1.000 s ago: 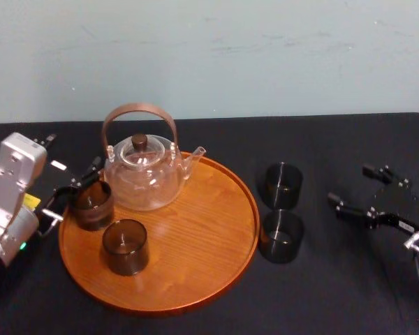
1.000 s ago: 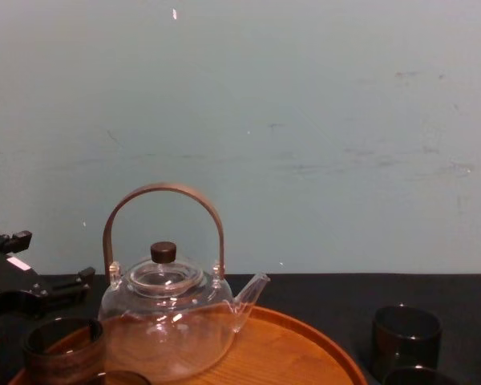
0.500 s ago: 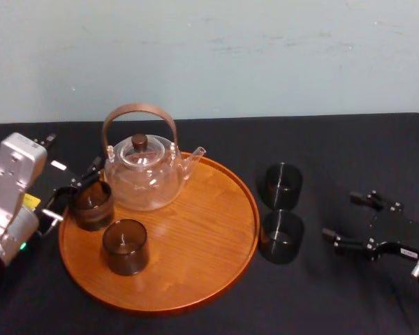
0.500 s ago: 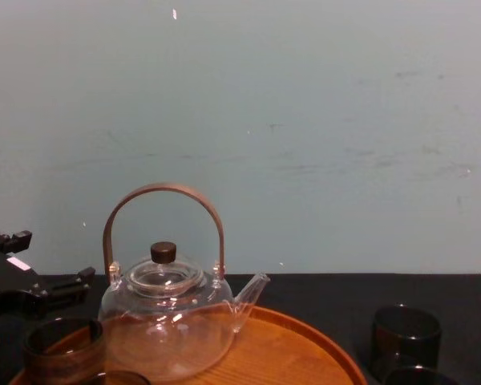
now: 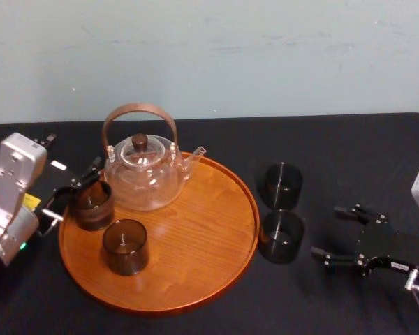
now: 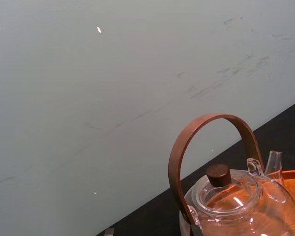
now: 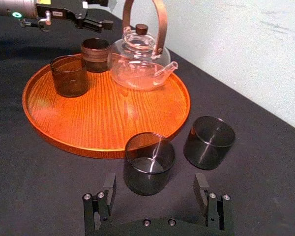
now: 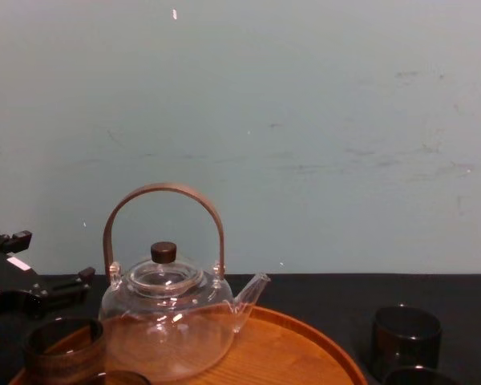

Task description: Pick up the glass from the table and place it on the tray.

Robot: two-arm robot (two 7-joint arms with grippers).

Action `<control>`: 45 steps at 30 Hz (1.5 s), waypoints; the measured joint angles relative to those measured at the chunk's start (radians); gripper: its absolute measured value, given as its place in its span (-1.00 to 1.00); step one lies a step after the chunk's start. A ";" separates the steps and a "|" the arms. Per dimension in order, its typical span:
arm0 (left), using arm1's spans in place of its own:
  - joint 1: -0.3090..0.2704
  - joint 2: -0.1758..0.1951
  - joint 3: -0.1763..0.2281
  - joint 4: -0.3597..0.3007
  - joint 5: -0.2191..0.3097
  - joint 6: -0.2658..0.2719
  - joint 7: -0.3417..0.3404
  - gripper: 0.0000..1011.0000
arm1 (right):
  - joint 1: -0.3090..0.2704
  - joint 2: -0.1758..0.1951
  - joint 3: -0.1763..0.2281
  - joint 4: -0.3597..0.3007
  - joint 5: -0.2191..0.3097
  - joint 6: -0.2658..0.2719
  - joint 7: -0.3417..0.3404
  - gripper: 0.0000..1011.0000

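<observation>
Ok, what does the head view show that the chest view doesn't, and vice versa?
Head view extra: the right gripper, fingers open, just right of the near table glass, plus the whole tray rim. Chest view extra: more wall above the teapot. Both: the teapot, the left gripper open beside the back tray glass, the far table glass.

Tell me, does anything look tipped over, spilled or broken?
Nothing stands out. The teapot and two glasses stand upright on the tray; two more glasses stand on the table beside it. The right tool, open, faces the nearer glass; the left tool sits at the tray's left edge.
</observation>
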 joint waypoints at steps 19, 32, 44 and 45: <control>0.000 0.000 0.000 0.000 0.000 0.000 0.000 0.98 | 0.096 -0.055 -0.073 0.071 0.013 0.038 0.034 0.98; 0.000 0.000 0.000 0.000 0.000 0.000 0.000 0.98 | 0.140 -0.082 -0.106 0.110 0.026 0.071 0.022 0.98; 0.000 0.000 0.000 0.000 0.000 0.000 0.000 0.98 | 0.185 -0.111 -0.134 0.153 0.029 0.094 0.009 0.98; 0.000 0.000 0.000 0.000 0.000 0.000 0.000 0.98 | 0.192 -0.114 -0.138 0.159 0.028 0.096 0.010 0.98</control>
